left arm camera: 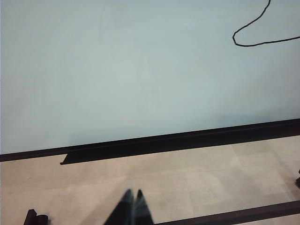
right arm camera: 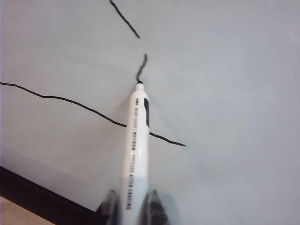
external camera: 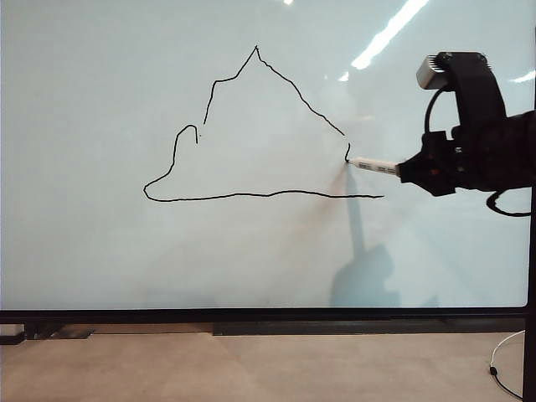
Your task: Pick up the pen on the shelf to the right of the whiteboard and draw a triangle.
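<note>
Exterior view, right: right tool point(external camera: 404, 170) clenched on pen point(external camera: 374, 165), light, stiff, slippery, gripped at rear barrel; left tool point(left arm camera: 132, 206) closed, empty.

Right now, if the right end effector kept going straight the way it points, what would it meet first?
The whiteboard. The right end effector is shut on the pen, whose tip looks already on the board at the triangle's unfinished right side.

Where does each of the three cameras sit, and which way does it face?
Exterior: off the arms, facing the whiteboard; right gripper holds the pen.
Left wrist: low, facing the board's bottom frame; shut left gripper shows.
Right wrist: looks along the pen at the board.
All share the triangle.
</note>
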